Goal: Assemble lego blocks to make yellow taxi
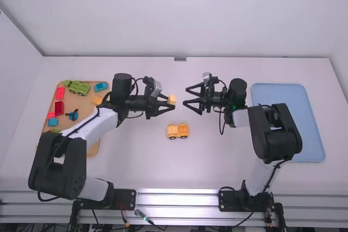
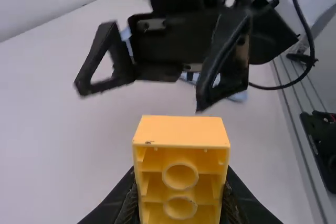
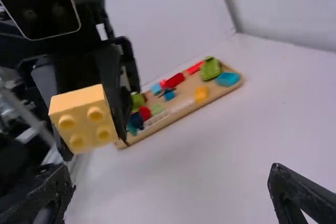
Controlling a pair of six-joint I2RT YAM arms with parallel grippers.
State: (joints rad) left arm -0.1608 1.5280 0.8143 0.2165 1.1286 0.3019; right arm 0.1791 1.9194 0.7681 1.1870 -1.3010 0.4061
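Left jaws: clamped on a yellow block (image 1: 172, 100), its hollow, tubed underside facing them, round studs towards three o'clock. Centre: yellow wheeled base (image 1: 173, 131), smooth, long axis nine-to-three, on the bench (image 1: 136, 161) near six o'clock from the block. Right jaws: apart, empty, the block just off at nine o'clock; handover seems likely.

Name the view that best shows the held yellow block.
The left wrist view: the yellow block is largest there, hollow underside facing the camera. The right wrist view shows its four studs; the high view shows it small.
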